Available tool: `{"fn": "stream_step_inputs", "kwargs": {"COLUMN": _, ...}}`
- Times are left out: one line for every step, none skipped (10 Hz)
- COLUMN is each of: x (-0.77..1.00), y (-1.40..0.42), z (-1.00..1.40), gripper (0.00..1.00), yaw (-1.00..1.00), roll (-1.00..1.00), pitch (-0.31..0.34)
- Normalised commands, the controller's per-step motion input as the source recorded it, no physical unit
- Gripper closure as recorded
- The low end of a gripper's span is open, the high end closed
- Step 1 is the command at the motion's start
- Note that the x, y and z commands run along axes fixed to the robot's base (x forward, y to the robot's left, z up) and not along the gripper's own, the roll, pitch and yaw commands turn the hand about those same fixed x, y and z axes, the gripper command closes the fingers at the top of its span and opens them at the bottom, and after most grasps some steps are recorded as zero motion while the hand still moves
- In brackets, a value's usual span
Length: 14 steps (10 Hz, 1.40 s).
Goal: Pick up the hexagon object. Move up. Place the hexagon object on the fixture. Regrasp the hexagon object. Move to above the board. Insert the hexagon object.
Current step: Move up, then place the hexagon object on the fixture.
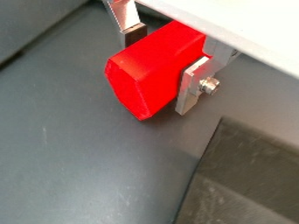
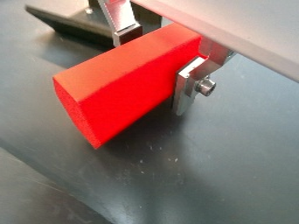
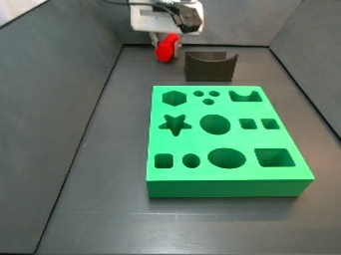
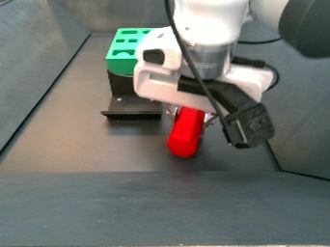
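I see my gripper (image 1: 160,59) low over the dark floor, at the far end of the work area in a side view (image 3: 168,40). In both wrist views the two silver fingers (image 2: 193,83) stand on opposite sides of the hexagon object (image 1: 149,72) and press its flat faces, so the jaws are closed on it. The white wrist (image 4: 206,39) above points straight down, and a black cable (image 4: 245,121) hangs beside it.

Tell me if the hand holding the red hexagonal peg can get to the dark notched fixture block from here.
Probably yes: the hand grips the red hexagonal peg beside the dark notched fixture block, nothing between them.
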Motion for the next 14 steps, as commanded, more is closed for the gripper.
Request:
{"fn": "stream_step_inputs", "kwargs": {"x": 0.0, "y": 0.04, "z": 0.68, "gripper": 1.0, "yaw": 0.03, "roll": -0.02, "pitch": 0.015}}
{"fn": "stream_step_inputs", "kwargs": {"x": -0.01, "y": 0.02, "z": 0.53, "gripper": 1.0, "yaw": 0.03, "roll": -0.03, "pitch": 0.015}}
{"fn": "stream_step_inputs", "kwargs": {"x": -0.01, "y": 0.0, "z": 0.37, "gripper": 1.0, "yaw": 0.02, "roll": -0.04, "pitch": 0.011}}
{"fn": "stream_step_inputs", "kwargs": {"x": -0.01, "y": 0.0, "z": 0.21, "gripper": 1.0, "yaw": 0.02, "roll": -0.05, "pitch": 0.005}}
{"fn": "stream_step_inputs", "kwargs": {"x": 0.0, "y": 0.0, "z": 1.0, "gripper": 1.0, "yaw": 0.0, "roll": 0.0, "pitch": 0.0}}
{"fn": "stream_step_inputs", "kwargs": {"x": 0.0, "y": 0.0, "z": 1.0, "gripper": 1.0, "yaw": 0.0, "roll": -0.01, "pitch": 0.009}}
{"fn": "stream_step_inputs", "kwargs": {"x": -0.01, "y": -0.01, "z": 1.0, "gripper": 1.0, "yaw": 0.0, "roll": -0.02, "pitch": 0.018}}
{"fn": "stream_step_inputs", "kwargs": {"x": -0.02, "y": -0.01, "z": 1.0, "gripper": 1.0, "yaw": 0.01, "roll": -0.03, "pitch": 0.013}}
{"fn": "stream_step_inputs", "kwargs": {"x": -0.02, "y": -0.01, "z": 1.0, "gripper": 1.0, "yaw": 0.02, "roll": -0.05, "pitch": 0.007}}
{"fn": "stream_step_inputs", "kwargs": {"x": -0.02, "y": -0.01, "z": 1.0, "gripper": 1.0, "yaw": 0.02, "roll": -0.05, "pitch": 0.004}}
{"fn": "stream_step_inputs", "kwargs": {"x": -0.02, "y": -0.02, "z": 1.0, "gripper": 1.0, "yaw": 0.02, "roll": -0.07, "pitch": 0.001}}
{"fn": "stream_step_inputs", "kwargs": {"x": -0.02, "y": -0.02, "z": 0.89, "gripper": 1.0, "yaw": 0.02, "roll": -0.08, "pitch": 0.004}}
{"fn": "stream_step_inputs", "kwargs": {"x": -0.01, "y": -0.01, "z": 0.66, "gripper": 1.0, "yaw": 0.02, "roll": -0.09, "pitch": 0.006}}
{"fn": "stream_step_inputs", "kwargs": {"x": -0.01, "y": -0.01, "z": 0.5, "gripper": 1.0, "yaw": 0.02, "roll": -0.1, "pitch": 0.013}}
